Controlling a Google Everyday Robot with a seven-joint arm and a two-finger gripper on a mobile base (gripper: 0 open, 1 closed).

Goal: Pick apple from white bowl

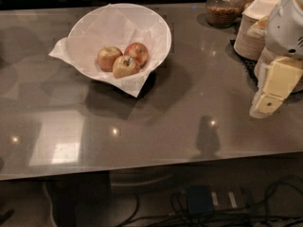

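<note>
I read the task as barely begun: nothing is picked. The apple [138, 52], the reddest of three, lies in the white bowl [162, 22] at the back left of the table [189, 108], resting on the crumpled paper [102, 30] that lines it. It touches a yellower apple [125, 66] with a dark stem pit in front of it and sits just beside a blushed apple [108, 57] to its left.

The gripper [264, 105] hangs at the far right edge of my view, high over the table near the stacked plates [246, 39] and well apart from the bowl. From this side-on angle I cannot tell whether it is open or closed; I see nothing held in it.

So the whole job is ahead of me, as I judge it: bring the arm across the table to the bowl, come down over the rim onto the red apple, close on it and lift it clear. The tight cluster worries me most. The neighbours leave little room on two sides, so I would approach from the back right, where the apple looks free. The loose paper could also snag or shift.
</note>
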